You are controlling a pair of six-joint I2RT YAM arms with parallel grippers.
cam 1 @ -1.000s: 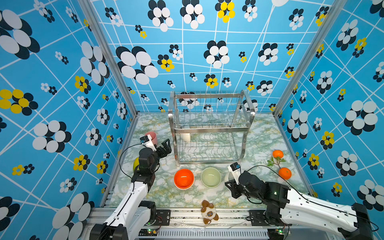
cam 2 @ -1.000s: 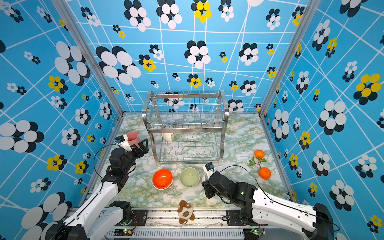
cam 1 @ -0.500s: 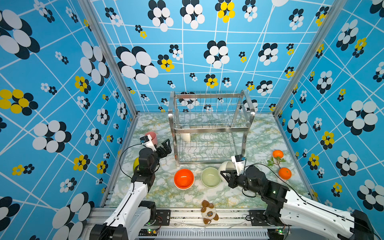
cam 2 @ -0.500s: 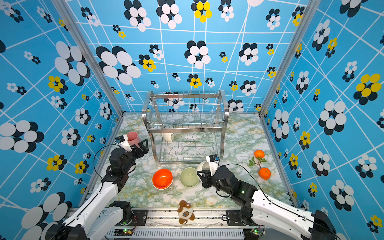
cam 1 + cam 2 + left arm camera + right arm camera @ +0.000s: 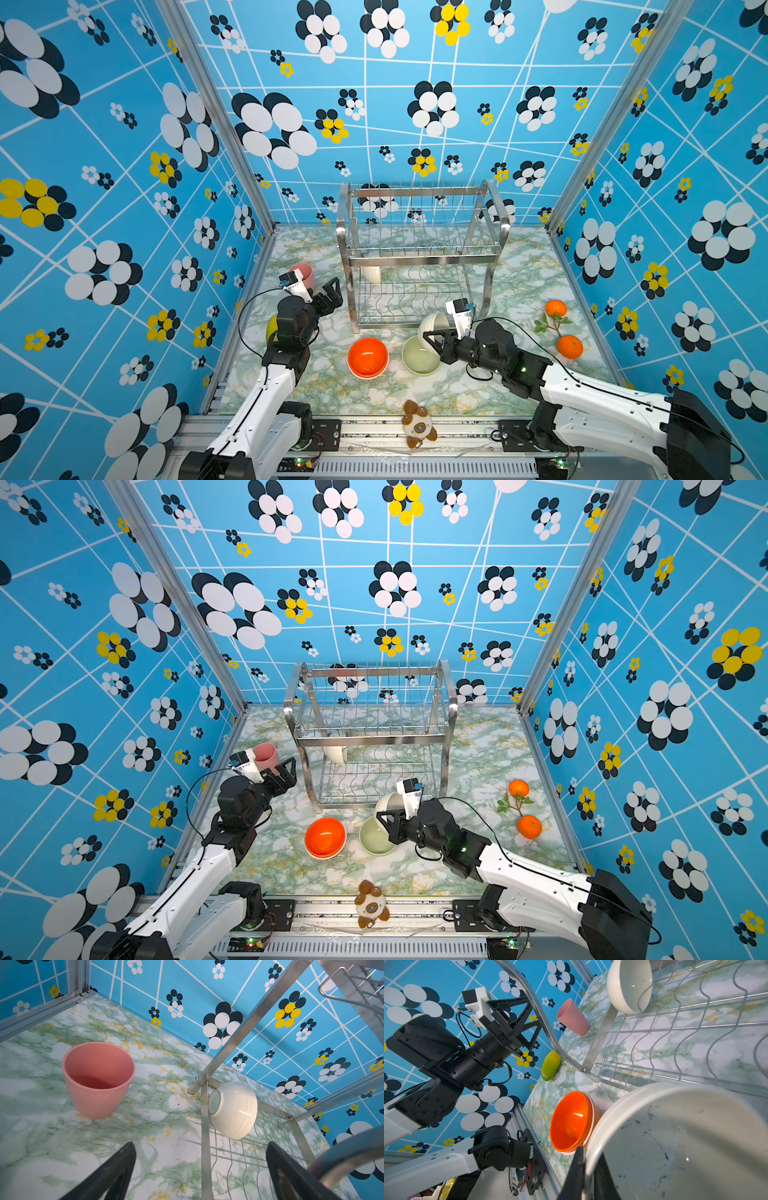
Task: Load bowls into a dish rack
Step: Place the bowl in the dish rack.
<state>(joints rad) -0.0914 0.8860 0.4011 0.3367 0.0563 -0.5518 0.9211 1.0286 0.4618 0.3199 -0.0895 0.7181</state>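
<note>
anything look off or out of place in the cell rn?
Two things. A plush toy lies on the front rail, at the edge of the marble table. The cream bowl held at its rim by the right gripper has blue scuff marks inside. Nothing looks spilled or broken.

The right gripper [image 5: 387,817] pinches a cream bowl [image 5: 386,803] by its rim, tilted on edge just in front of the lower tier of the dish rack [image 5: 374,741] and above the far edge of the sage green bowl [image 5: 374,838]. That bowl sits upright on the marbled table [image 5: 478,750] just beside an orange bowl [image 5: 325,837]. A second cream bowl [image 5: 336,754] stands on edge at the left end of the lower tier, while the left gripper [image 5: 286,771] hangs empty, jaws wide apart, between the rack's left frame and a pink cup [image 5: 266,752].
</note>
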